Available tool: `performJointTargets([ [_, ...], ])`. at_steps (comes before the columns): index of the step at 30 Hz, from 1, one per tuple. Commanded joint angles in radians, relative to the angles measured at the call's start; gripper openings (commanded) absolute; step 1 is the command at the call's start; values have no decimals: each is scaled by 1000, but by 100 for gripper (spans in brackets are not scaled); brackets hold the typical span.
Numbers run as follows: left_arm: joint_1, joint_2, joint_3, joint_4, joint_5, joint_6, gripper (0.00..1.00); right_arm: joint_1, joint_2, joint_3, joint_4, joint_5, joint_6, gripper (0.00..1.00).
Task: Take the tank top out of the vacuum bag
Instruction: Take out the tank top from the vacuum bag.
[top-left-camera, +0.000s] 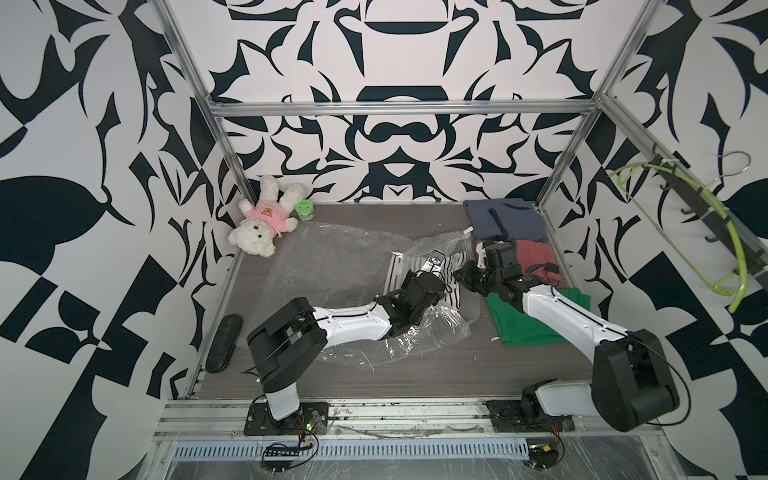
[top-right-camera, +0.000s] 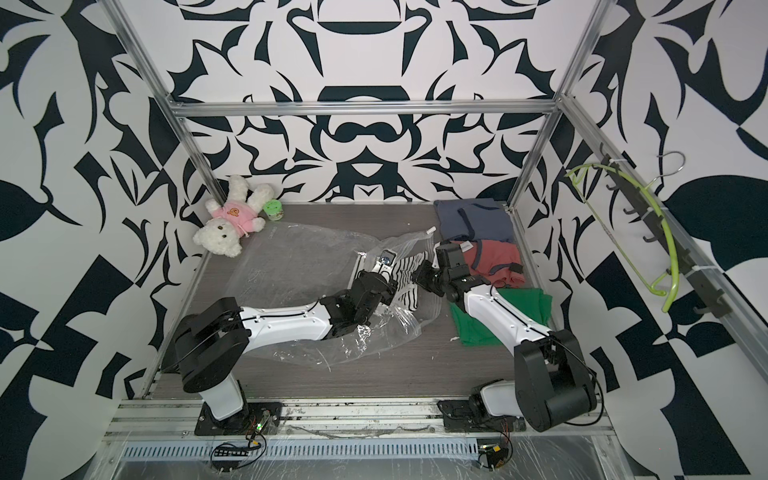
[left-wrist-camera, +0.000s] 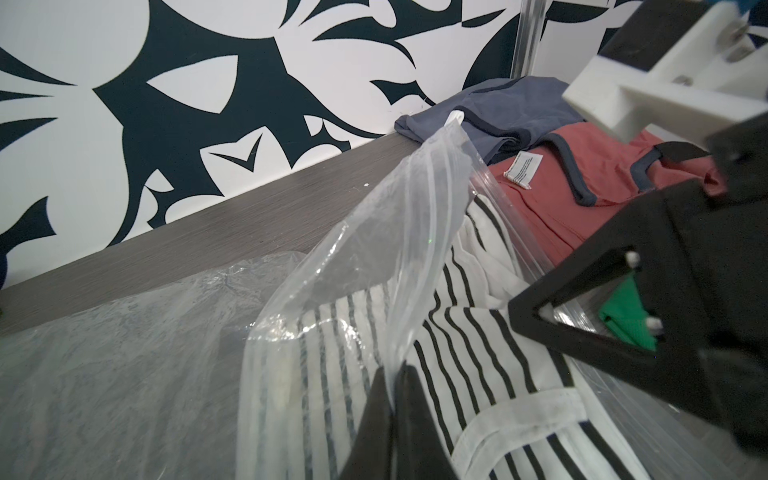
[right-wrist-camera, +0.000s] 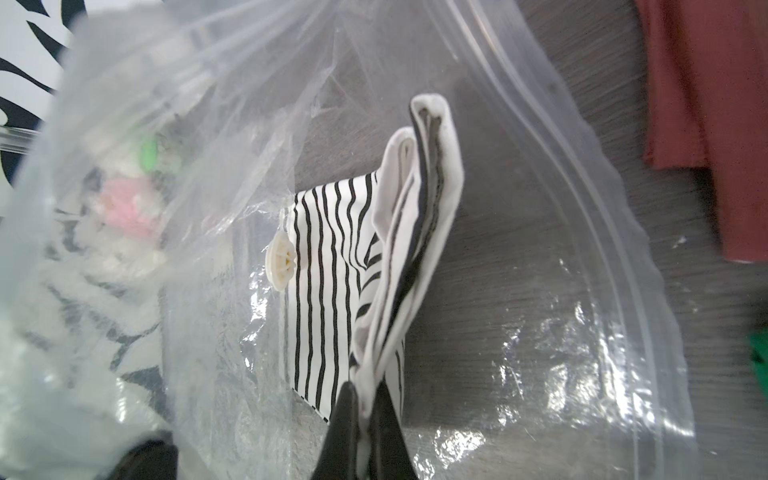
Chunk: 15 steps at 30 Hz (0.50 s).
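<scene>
1. The vacuum bag (top-left-camera: 332, 266) lies crumpled across the middle of the worktop (top-left-camera: 415, 374). Its open zip-seal end points toward the clothes on the right side.
2. The striped tank top (top-left-camera: 452, 266) sits at that open end. In the left wrist view part of it (left-wrist-camera: 478, 332) lies bare in the mouth, and part shows through the clear film.
3. My left gripper (left-wrist-camera: 392, 370) is clamped tight on the bag's upper layer at the mouth. The plastic (left-wrist-camera: 365, 232) rises from the pinch as a lifted flap.
4. My right gripper (right-wrist-camera: 361, 395) is closed on a white-edged fold of the tank top (right-wrist-camera: 415, 232), which stands up from between the fingertips. The rest of the striped cloth lies flat below, inside the bag (right-wrist-camera: 540, 291).
5. The round white valve (right-wrist-camera: 280, 259) sits just beside the striped cloth in the right wrist view.
6. A blue garment (top-left-camera: 505, 220), a red garment (top-left-camera: 536, 259) and a green garment (top-left-camera: 519, 324) lie in a row along the right edge. The right arm passes over the green one.
7. A teddy bear (top-left-camera: 262, 224) in a pink top and a green jar (top-left-camera: 304, 209) sit in the far left corner, near the bag's closed end.
</scene>
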Motion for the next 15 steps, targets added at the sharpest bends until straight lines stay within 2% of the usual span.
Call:
performJointTargets([
  [1, -1, 19, 19, -34, -17, -12, 0, -25, -48, 40, -58, 10, -37, 0],
  [15, -1, 27, 28, -42, -11, -5, 0, -130, -55, 104, -256, 41, -115, 0],
])
